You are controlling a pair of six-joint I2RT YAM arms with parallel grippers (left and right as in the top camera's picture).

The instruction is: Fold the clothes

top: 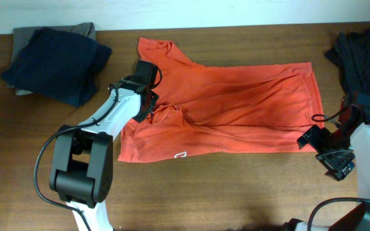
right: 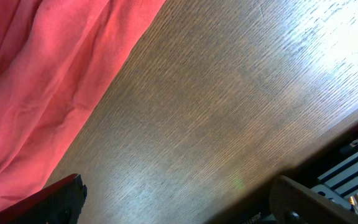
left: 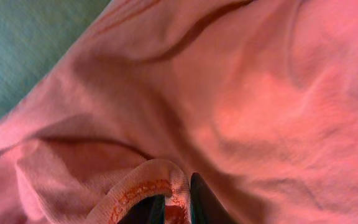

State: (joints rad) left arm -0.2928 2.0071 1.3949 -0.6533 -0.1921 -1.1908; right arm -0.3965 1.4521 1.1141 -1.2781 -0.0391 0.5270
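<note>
Across the middle of the table (top: 204, 192) the red-orange T-shirt (top: 236, 102) lies spread, bunched at its left. The left tool (left: 174, 210) is clamped on a hemmed edge there, probably to draw that side over. The right tool (right: 179, 186) hovers beside the near-right corner, spread apart and empty. No container shows.

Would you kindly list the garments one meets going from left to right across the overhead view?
First the dark blue clothes pile, then the red-orange T-shirt, then the black garment.
</note>
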